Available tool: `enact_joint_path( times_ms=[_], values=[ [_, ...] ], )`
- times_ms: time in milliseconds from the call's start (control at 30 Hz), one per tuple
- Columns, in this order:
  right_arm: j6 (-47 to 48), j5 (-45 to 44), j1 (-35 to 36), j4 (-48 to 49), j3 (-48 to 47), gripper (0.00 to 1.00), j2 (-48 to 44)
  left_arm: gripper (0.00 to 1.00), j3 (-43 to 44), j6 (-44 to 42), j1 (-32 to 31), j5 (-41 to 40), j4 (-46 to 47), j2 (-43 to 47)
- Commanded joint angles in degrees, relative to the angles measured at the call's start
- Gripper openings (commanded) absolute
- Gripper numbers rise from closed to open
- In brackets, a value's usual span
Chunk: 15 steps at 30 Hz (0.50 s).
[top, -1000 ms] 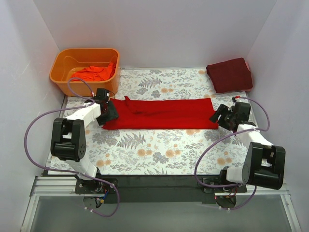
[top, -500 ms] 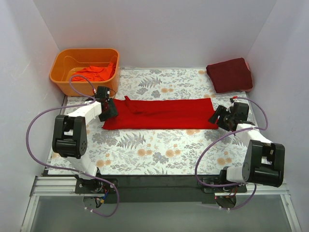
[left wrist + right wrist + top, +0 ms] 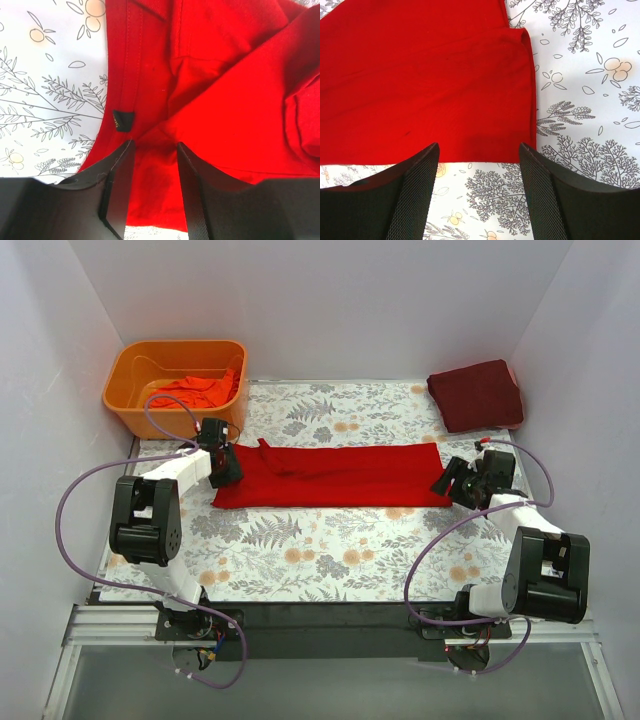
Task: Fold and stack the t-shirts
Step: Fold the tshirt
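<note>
A bright red t-shirt (image 3: 335,475) lies folded into a long strip across the middle of the floral table. My left gripper (image 3: 228,468) is low over its left end. In the left wrist view its jaws (image 3: 154,145) stand apart with red cloth (image 3: 225,100) between them, beside a small black label (image 3: 122,120). My right gripper (image 3: 445,483) is wide open over the strip's right end; in the right wrist view (image 3: 479,147) the shirt's edge (image 3: 420,85) lies just ahead of the fingertips. A folded dark maroon t-shirt (image 3: 476,394) lies at the back right.
An orange plastic tub (image 3: 125,400) stands at the back left with crumpled orange-red t-shirts (image 3: 195,392) inside. White walls close in the table on three sides. Purple cables loop beside both arms.
My left gripper has shifted slightly toward the far side at the shirt's left end. My right gripper has stayed at the shirt's right end. The shirt has not moved.
</note>
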<state>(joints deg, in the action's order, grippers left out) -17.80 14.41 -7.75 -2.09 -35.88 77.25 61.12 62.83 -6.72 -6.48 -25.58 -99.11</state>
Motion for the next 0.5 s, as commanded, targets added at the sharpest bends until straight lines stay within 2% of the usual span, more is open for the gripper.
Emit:
enact_joint_path(
  times_ms=[0,233,367,467],
  values=[
    [0.66,0.97,0.19,0.86,-2.35,0.71,0.53,0.37,-0.22,-0.6,-0.05,-0.64,1.5,0.06],
    [0.84,0.97,0.19,0.86,-2.7,0.7,0.53,0.19,-0.92,-0.51,-0.05,-0.03,1.85,0.06],
    [1.01,0.79,0.19,0.86,-2.79,0.7,0.7,0.18,-1.53,-0.16,-0.05,-0.11,1.94,-0.29],
    [1.45,0.44,0.19,0.77,-3.06,0.7,0.79,0.24,-1.88,-0.07,-0.05,-0.81,1.94,-0.38]
  ],
)
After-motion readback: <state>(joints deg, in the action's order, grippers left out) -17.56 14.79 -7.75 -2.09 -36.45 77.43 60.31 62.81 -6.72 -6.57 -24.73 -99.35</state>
